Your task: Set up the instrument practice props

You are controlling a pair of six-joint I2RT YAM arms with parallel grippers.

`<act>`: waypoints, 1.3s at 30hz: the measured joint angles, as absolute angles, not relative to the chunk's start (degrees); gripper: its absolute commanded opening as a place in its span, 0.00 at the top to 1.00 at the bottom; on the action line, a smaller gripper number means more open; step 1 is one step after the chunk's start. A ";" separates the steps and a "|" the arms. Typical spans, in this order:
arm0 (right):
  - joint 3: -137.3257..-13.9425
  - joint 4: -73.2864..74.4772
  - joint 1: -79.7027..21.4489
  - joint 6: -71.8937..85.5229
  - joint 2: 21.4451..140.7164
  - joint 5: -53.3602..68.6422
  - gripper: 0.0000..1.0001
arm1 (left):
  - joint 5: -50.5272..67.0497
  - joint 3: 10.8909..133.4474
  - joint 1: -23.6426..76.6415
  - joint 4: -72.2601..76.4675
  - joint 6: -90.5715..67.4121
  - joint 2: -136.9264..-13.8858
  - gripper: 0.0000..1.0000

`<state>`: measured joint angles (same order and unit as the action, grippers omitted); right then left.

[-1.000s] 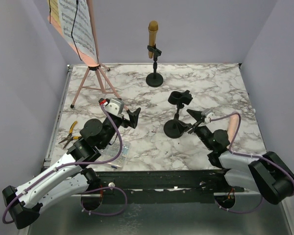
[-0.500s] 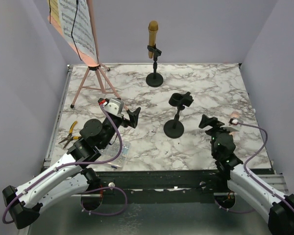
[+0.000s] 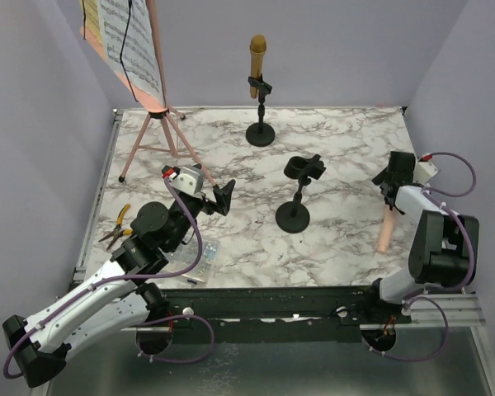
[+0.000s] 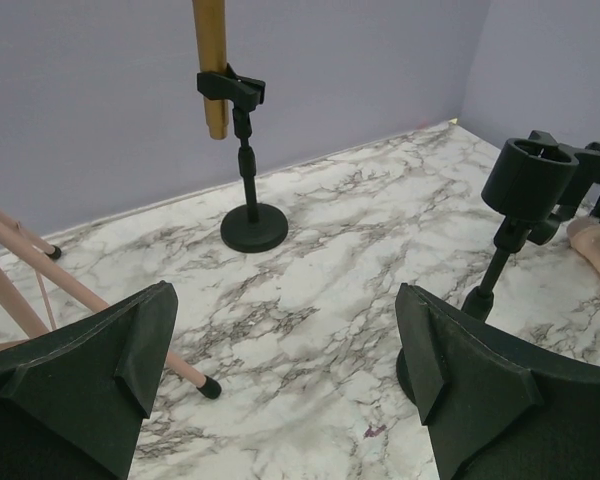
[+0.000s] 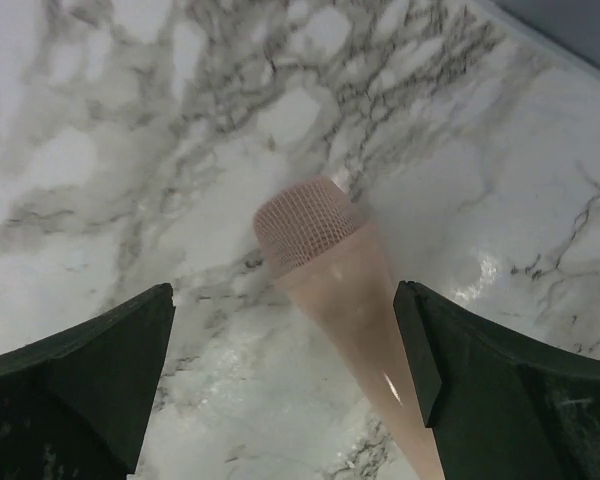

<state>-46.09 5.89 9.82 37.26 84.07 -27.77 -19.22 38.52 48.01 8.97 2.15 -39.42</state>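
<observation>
Top view first: the pink music rack (image 3: 153, 132) stands well off to the back-left of the empty mic holder (image 3: 297, 198), with the sheet-music pages (image 3: 128, 41) already on it. The gold microphone (image 3: 257, 54) is clipped upright in the other holder (image 3: 261, 124), just behind the empty one. So I'd say most of this is done. What's left is the pink microphone (image 3: 385, 233), lying flat on the worktop (image 3: 346, 140) well to the right of the empty holder. The right tool (image 3: 392, 183) hangs over its head end, and the left tool (image 3: 223, 198) sits to the holder's left

Left wrist: fingers spread wide with nothing between them. The empty holder is ahead on the right, one of the rack's legs is close on the other side, and there's open marble in between

Right wrist: fingers spread either side of the pink mic's mesh head, not touching it. Bit tight here I reckon, since the worktop edge and wall are on the side away from the holder, but there's plenty of bare marble back toward it
</observation>
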 measured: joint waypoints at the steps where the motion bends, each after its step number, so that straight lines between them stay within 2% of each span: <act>1: -47.44 8.01 9.82 37.87 86.76 -27.77 0.00 | -19.22 38.52 48.01 9.02 2.15 -39.38 0.01; 5: -46.92 14.00 9.76 39.05 91.18 -27.75 0.01 | -19.22 38.52 48.03 9.02 2.15 -39.40 0.01; 11: -46.78 16.29 9.85 40.71 91.66 -27.75 0.14 | -19.20 38.52 48.03 9.02 2.15 -39.42 0.01; 13: -46.78 16.21 9.85 40.66 91.66 -27.31 0.28 | -19.20 38.52 48.03 9.02 2.15 -39.42 0.01; 14: -46.78 16.19 9.87 40.60 91.66 -27.09 0.41 | -19.20 38.52 48.03 9.02 2.15 -39.42 0.01; 16: -46.78 16.12 9.87 40.23 91.64 -26.57 0.60 | -19.20 38.52 48.01 9.02 2.15 -39.40 0.01; 20: -44.42 12.78 10.02 36.97 89.65 -22.59 0.79 | -19.20 38.52 48.03 9.02 2.15 -39.38 0.01; 22: -42.04 10.39 10.24 34.61 87.07 -18.61 0.99 | -19.20 38.52 48.01 9.02 2.13 -39.35 0.01; 26: -39.03 6.70 10.22 28.71 79.90 -6.48 0.99 | -19.20 38.52 48.03 9.02 2.13 -39.22 0.01; 29: -35.64 -0.64 10.22 24.88 69.63 7.09 0.99 | -19.20 38.52 48.01 9.02 2.15 -39.09 0.01; 31: -32.51 -8.69 10.22 23.73 60.66 16.36 0.85 | -19.20 38.52 48.03 9.02 2.13 -39.09 0.01; 32: -30.89 -14.09 10.20 23.57 56.53 20.91 0.81 | -19.20 38.52 48.03 9.02 2.13 -39.11 0.01; 33: -29.28 -20.56 10.17 23.68 52.86 25.28 0.81 | -19.20 38.52 48.01 9.02 2.13 -39.09 0.01; 34: -27.94 -27.05 10.17 24.01 50.13 29.06 0.83 | -19.20 38.52 48.03 9.02 2.13 -39.09 0.01; 36: -26.74 -38.54 10.15 25.32 47.51 35.31 0.99 | -19.18 38.52 48.03 9.02 2.11 -39.11 0.01; 39: -27.49 -55.48 10.13 29.15 48.93 43.48 1.00 | -19.18 38.52 48.03 8.99 1.91 -39.09 0.01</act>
<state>-27.49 -55.48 10.13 29.15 48.93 43.48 -19.18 38.52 48.03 8.99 1.91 -39.09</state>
